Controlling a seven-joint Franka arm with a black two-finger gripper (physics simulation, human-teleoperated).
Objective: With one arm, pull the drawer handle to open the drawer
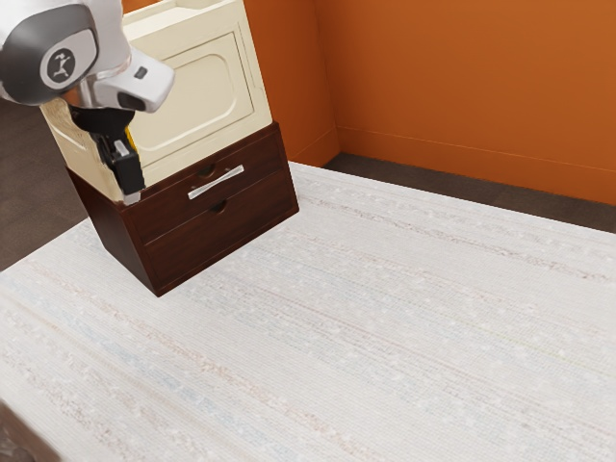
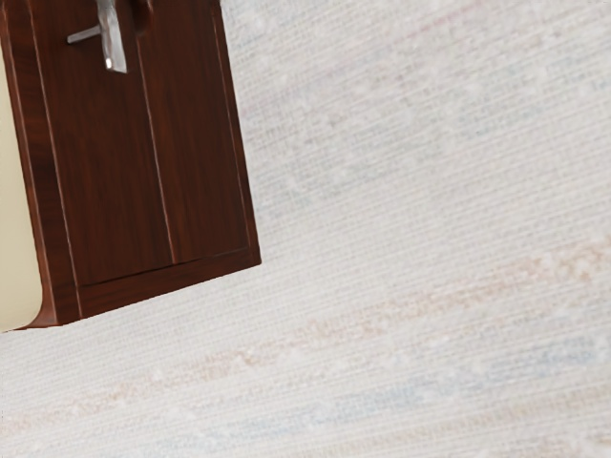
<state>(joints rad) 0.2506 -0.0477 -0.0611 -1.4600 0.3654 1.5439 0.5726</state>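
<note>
handle on the upper drawer, tool still to line up

site: dark wooden cabinet [image 1: 123, 239] on the tabletop [image 1: 346, 318], over the corner toward the exterior view's upper left. cream unit [image 1: 195, 94] stacked on top. the handle [image 1: 216, 183], a slim silvery bar, sits on the front of the upper drawer [image 1: 166, 219], above the lower drawer [image 1: 217, 239]. the upper drawer's front looks flush with the cabinet, so i take it as shut.

tool [image 1: 132, 198]: pointing down near the cabinet's upper front corner, apart from the handle. whether it is apart or together, cannot tell. nothing seen clamped in it.

handling: the bar looks like smooth metal, stiff and rather slippery; a firm squeeze should do no harm. it stands off the wood on a short post, so there seems to be room behind it. best hold: mid-bar, one side of the tool above and the other below. the drawer probably runs light, with some drag at the start. draw straight out from the front; an end hold might twist it in its runners, and a hard tug could shift cabinet and cream unit together.

stage: approach, early. next, bring the tool across to the bar and square up.
</note>
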